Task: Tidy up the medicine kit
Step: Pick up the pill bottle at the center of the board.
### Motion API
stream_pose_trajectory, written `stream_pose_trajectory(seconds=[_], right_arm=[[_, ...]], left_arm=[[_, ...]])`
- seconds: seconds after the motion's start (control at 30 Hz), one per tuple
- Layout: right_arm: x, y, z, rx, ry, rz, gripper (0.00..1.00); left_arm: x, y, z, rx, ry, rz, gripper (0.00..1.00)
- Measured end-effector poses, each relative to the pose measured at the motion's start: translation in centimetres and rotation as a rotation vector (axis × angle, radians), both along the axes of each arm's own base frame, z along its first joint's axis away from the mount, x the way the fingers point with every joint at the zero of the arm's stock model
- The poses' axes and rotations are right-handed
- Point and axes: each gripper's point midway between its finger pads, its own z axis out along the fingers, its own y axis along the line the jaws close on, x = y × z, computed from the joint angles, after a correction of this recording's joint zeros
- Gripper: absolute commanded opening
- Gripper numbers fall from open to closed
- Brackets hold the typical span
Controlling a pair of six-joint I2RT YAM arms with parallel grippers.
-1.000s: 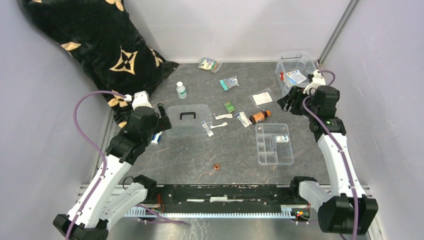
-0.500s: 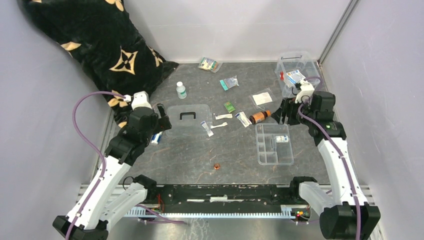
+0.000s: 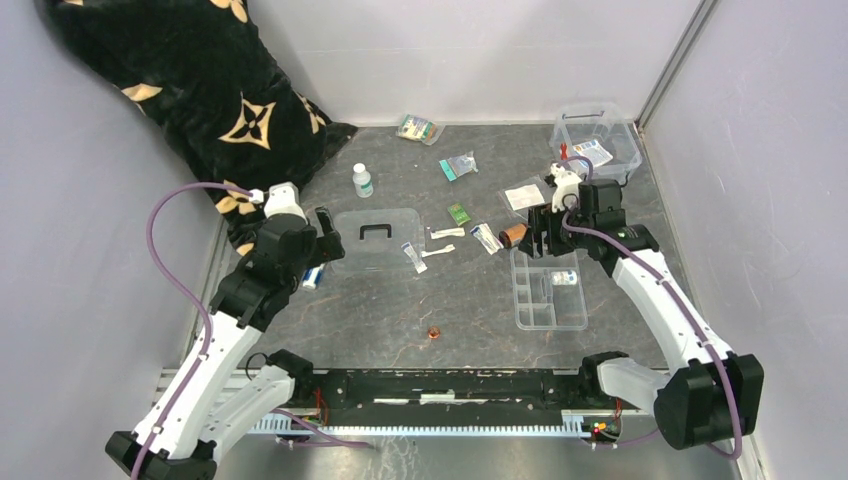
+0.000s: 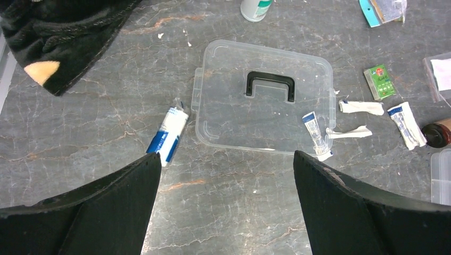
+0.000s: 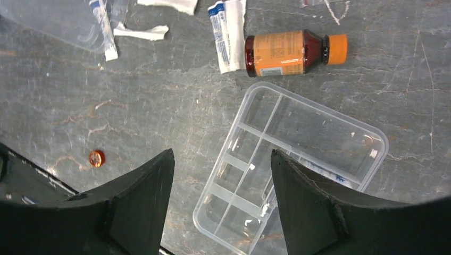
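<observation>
Pale lavender walls enclose a dark grey marbled table (image 3: 400, 320), with a black plush blanket (image 3: 190, 90) patterned in tan stars heaped in the far-left corner. The clear rectangular plastic medicine kit (image 3: 598, 135) stands open in the far-right corner. It seems to hold a packet or two already, though that is too small to confirm. Its flat clear lid (image 3: 378, 240) with the black handle lies apart, left of centre, and the left gripper (image 4: 226, 156) hovers just left of it, jaws spread wide and empty, unmoved over the last second.

The right arm has changed. A second ago it was beside the kit; it has since swung inward. The right gripper (image 5: 220, 159) now hangs released, holding nothing, above the shallow clear divided tray (image 5: 298, 159) and just short of the amber glass bottle (image 5: 290, 53) with the orange cap. This looks like a drop-off completed and the bottle lined up as the likely next pick, with many loose sachets left to gather.
</observation>
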Motion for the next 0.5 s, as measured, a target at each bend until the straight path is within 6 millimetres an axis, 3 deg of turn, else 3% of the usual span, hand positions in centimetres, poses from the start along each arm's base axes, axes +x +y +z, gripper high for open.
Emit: stream_pose_trajectory(seconds=[0.3, 0.5], right_arm=[[3.8, -2.1, 0.9, 0.049, -0.033, -0.368, 0.77], [4.6, -4.2, 0.4, 0.079, -0.012, -0.543, 0.98]], left_arm=[[0.1, -0.3, 0.3, -0.014, -0.014, -0.012, 1.00], [0.2, -0.2, 0.3, -0.011, -0.015, -0.007, 1.00]])
